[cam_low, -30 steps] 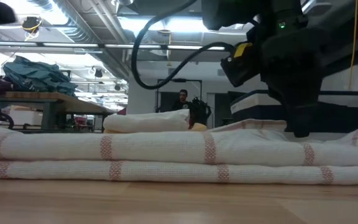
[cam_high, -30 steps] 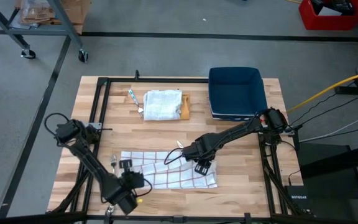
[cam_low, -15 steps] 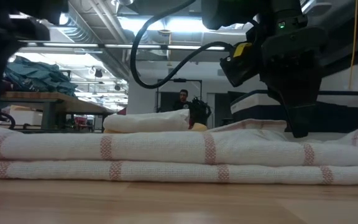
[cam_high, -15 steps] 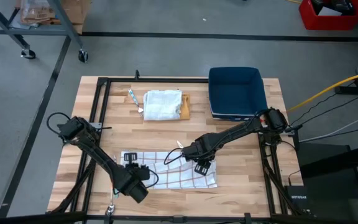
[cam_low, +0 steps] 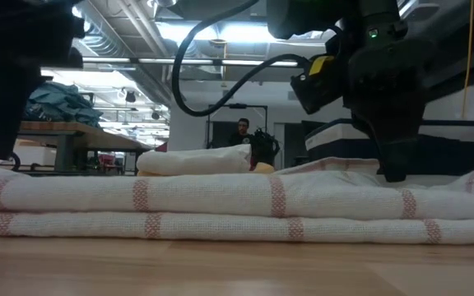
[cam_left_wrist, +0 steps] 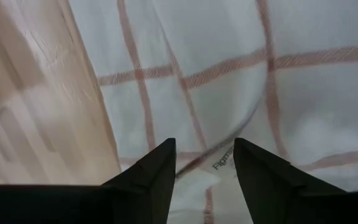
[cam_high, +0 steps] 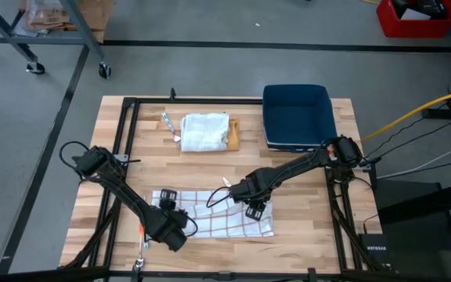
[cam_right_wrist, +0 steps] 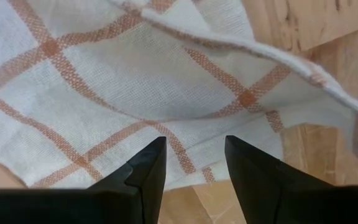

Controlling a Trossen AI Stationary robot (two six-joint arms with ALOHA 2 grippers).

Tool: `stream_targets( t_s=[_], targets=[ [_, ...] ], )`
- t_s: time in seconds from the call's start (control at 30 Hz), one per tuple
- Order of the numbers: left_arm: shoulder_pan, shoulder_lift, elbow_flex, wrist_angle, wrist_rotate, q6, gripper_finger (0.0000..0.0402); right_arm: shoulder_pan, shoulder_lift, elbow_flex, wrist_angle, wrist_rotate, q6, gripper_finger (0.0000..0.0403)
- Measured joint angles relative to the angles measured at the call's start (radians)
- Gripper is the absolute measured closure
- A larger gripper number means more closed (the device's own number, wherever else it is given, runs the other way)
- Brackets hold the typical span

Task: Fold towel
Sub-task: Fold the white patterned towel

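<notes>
One checked towel (cam_high: 219, 213) lay along the tabletop's (cam_high: 304, 223) near edge. The left end effector (cam_high: 167, 205) hovered spread over its left end, the right end effector (cam_high: 255, 210) spread over its right (neither pinching). Behind sat one folded cloth (cam_high: 204, 131) and one blue bin (cam_high: 298, 115).

Two dark robot arms reach inward from opposite sides. The left tool (cam_high: 168, 202) hangs low at the front left, fingers (cam_left_wrist: 151, 177) spread apart. The right tool (cam_high: 255, 209) hangs low at centre front, fingers (cam_right_wrist: 148, 171) also parted.
</notes>
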Motion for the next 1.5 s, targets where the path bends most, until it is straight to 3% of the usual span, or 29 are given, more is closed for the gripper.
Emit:
stream_targets(
  t_s=[0.3,0.47,0.57,0.63,0.93,1.2,1.5],
  targets=[
    [-0.002,0.0,-0.008,0.007,0.038,0.054,0.0276,0.0,0.0,0.0,0.004,0.015,-0.001,0.0236],
    [-0.002,0.0,-0.008,0.013,0.039,0.047,0.0333,0.0,0.0,0.0,0.004,0.015,-0.001,0.0236],
    [-0.002,0.0,-0.008,0.0,0.032,-0.007,0.0383,0.0,0.0,0.0,0.004,0.015,-0.001,0.0236],
    [-0.002,0.0,-0.008,-0.027,0.006,-0.06,0.0394,0.0,0.0,0.0,0.004,0.015,-0.001,0.0236],
    [0.012,0.0,-0.019,-0.162,-0.09,-0.285,0.0393,0.0,0.0,0.0,0.004,0.015,0.0,0.0236],
    [0.046,0.0,-0.148,-0.068,-0.092,-0.367,0.0391,0.0,0.0,0.0,0.004,0.015,0.001,0.0236],
    [0.094,0.0,-0.242,-0.068,-0.071,-0.551,0.0325,0.0,0.0,0.0,0.005,0.015,0.001,0.0236]
  ],
)
